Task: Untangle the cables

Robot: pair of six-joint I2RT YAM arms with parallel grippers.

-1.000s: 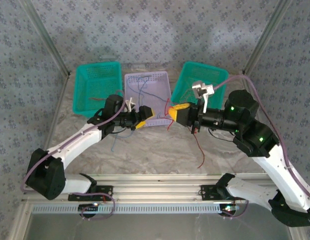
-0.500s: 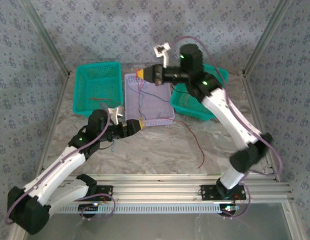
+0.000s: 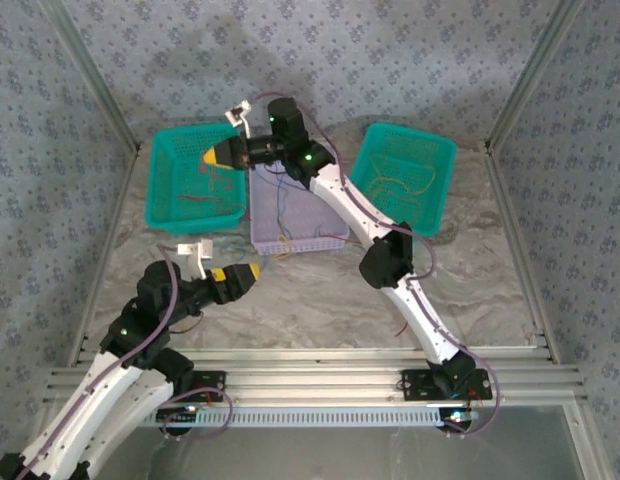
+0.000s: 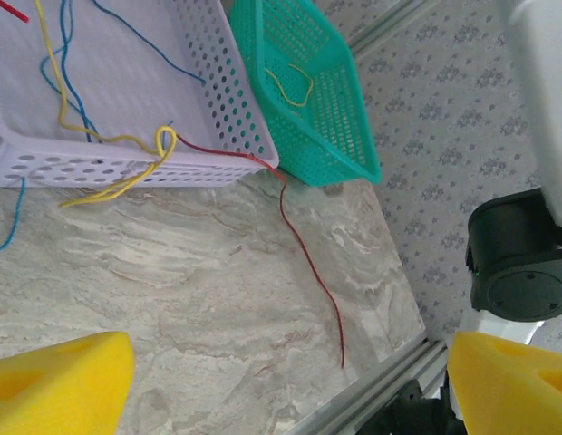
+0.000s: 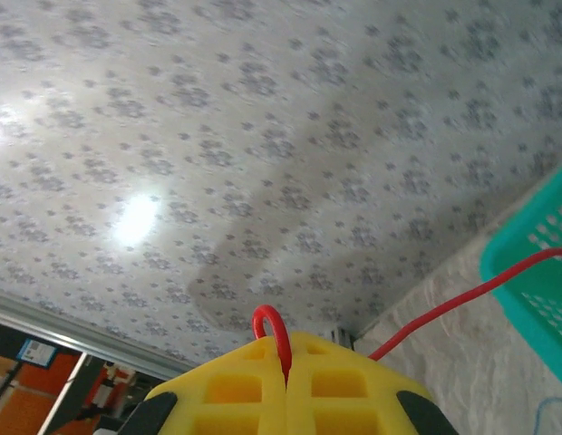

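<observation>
Top external: 3 baskets; L hand spread, R hand tight on red cable

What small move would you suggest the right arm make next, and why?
Probably open the right pincer and let the red cable fall into the left teal basket. The pincer is shut on that cable and appears to hang above this basket, where other red cables lie.

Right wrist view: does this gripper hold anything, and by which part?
The right gripper is shut on a red cable, pinching it at a bend; a small loop stands out above the closed jaws.
</observation>
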